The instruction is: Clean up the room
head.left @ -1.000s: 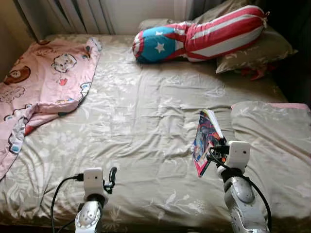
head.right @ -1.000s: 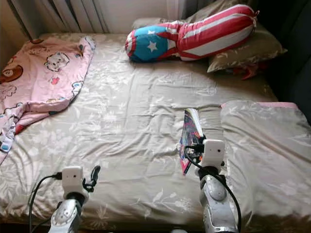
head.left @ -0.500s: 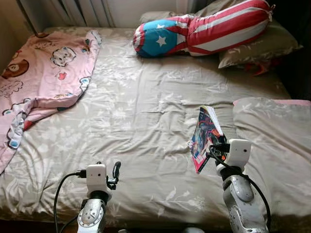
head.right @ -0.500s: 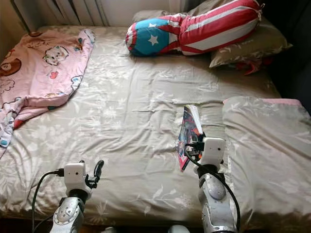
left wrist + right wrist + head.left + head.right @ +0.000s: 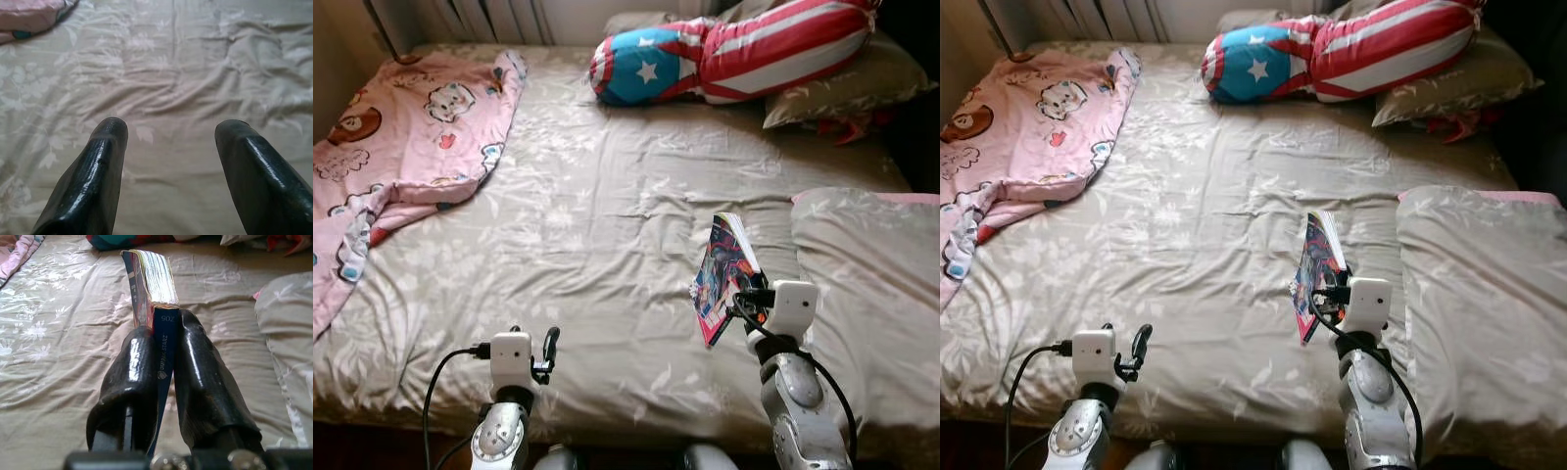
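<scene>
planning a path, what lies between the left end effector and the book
In the left eye view, only bare bedsheet lies between the left end effector and the book.

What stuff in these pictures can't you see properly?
- The book cover: in the right wrist view it stands edge-on, and the right gripper fingers cover part of it.
- Red thing by the grey pillow: mostly tucked under it in the left eye view.
- Pink blanket: cut off by the left edge.
- Striped cushion: its top is cut off.

Colourful paperback book, held upright on edge (spine toward the camera), clamped in the right pincer, above the bed sheet
</scene>
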### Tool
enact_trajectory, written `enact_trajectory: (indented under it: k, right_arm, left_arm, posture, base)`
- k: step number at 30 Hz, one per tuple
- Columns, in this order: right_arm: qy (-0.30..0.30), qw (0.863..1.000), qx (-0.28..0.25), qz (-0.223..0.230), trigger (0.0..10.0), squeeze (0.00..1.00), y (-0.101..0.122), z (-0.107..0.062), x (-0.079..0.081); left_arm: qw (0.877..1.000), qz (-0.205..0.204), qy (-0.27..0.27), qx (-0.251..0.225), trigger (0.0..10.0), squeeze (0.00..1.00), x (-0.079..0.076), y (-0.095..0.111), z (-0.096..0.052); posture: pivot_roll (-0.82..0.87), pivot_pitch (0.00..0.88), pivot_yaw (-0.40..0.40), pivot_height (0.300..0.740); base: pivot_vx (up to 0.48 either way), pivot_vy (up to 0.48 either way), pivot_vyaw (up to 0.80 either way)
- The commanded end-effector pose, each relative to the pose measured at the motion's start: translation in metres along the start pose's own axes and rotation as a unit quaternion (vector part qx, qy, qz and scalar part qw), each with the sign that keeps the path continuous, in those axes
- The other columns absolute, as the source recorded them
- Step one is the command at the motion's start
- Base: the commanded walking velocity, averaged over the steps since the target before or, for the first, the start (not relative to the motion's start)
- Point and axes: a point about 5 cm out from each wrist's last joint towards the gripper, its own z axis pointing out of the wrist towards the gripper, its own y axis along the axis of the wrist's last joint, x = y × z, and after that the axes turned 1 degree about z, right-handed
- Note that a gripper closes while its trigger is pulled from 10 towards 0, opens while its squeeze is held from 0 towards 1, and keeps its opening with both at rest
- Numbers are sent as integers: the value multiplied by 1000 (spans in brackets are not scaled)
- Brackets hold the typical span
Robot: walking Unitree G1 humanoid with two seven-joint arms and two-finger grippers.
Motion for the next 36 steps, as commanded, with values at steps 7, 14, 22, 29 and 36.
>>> enact_trajectory:
  k: [7,14,22,29,36]
  right_arm:
    - [-7,1000,-13,15,10000,0,0,-1,-2]
    - [-11,998,-4,68,10000,0,-2,11,-5]
    - [-3,976,12,216,10000,0,-2,35,-3]
    - [24,939,35,342,10000,0,-2,56,5]
    - [-33,920,37,389,10000,0,-3,63,-12]
  left_arm:
    - [1000,15,0,17,10000,0,2,-5,-7]
    - [1000,22,-4,17,10000,0,1,-5,-8]
    - [999,38,-11,15,10000,0,2,-4,-9]
    - [998,58,-25,13,10000,0,2,-2,-11]
    - [997,76,-32,10,10000,0,5,-1,-14]
  posture:
    - [-117,205,15,651]
    - [-102,186,25,651]
    - [-79,181,43,651]
    - [-51,186,61,651]
    - [-21,204,79,651]
  base:
    - [0,0,0]
    - [0,0,0]
    - [0,0,0]
    - [0,0,0]
    - [0,0,0]
